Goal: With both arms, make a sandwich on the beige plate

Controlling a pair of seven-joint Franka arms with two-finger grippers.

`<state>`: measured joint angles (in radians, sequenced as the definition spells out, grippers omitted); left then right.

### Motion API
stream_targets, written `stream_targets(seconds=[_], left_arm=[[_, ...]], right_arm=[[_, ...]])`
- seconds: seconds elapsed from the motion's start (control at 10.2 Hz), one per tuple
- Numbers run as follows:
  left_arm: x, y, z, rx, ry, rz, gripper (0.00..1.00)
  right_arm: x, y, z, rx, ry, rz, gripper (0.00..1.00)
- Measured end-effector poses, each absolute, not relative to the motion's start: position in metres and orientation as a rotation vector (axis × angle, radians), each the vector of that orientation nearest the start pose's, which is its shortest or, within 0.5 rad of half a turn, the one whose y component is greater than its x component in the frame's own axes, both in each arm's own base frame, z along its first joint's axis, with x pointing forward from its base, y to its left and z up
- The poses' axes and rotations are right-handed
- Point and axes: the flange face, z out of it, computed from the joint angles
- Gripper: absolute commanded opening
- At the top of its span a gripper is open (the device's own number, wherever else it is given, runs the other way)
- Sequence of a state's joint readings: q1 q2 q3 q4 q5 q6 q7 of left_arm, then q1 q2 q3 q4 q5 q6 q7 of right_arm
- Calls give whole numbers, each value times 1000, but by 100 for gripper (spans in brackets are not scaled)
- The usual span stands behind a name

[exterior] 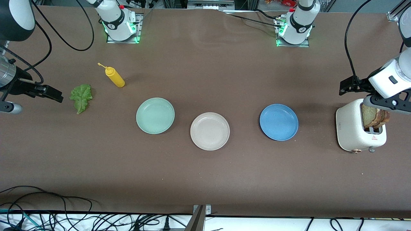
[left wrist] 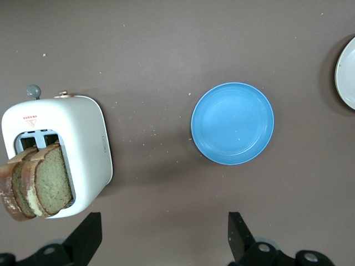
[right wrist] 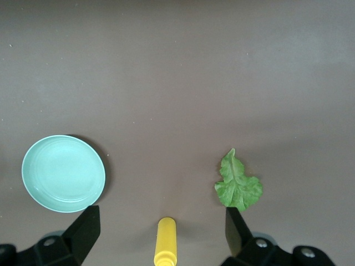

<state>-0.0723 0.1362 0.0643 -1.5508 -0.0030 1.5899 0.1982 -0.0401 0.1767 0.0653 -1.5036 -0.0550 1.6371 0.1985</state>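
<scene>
A high camera faces me across the table (exterior: 205, 179) and takes in its whole length. My left wrist camera looks straight down between my left claw (left wrist: 163, 238), over the toaster (left wrist: 83, 144) and blue plate (left wrist: 232, 123). My right wrist camera looks down past my right claw (right wrist: 162, 235), over the lettuce (right wrist: 238, 185), yellow bottle (right wrist: 165, 241) and mint plate (right wrist: 63, 173). The front view shares all of these.

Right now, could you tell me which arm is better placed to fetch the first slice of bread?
Probably the left. The left gripper hangs open by the toaster, where the bread stands in the slots. The right gripper is open too, at the right arm's end of the table, beside the lettuce.
</scene>
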Motion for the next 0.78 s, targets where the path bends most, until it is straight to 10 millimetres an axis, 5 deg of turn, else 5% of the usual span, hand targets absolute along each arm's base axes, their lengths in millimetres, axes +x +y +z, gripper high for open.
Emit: stream_targets(seconds=[0.78], left_arm=[[593,-7,557,-3125,323,154,100]], right_arm=[[611,2,553,-3177,282,97,100]])
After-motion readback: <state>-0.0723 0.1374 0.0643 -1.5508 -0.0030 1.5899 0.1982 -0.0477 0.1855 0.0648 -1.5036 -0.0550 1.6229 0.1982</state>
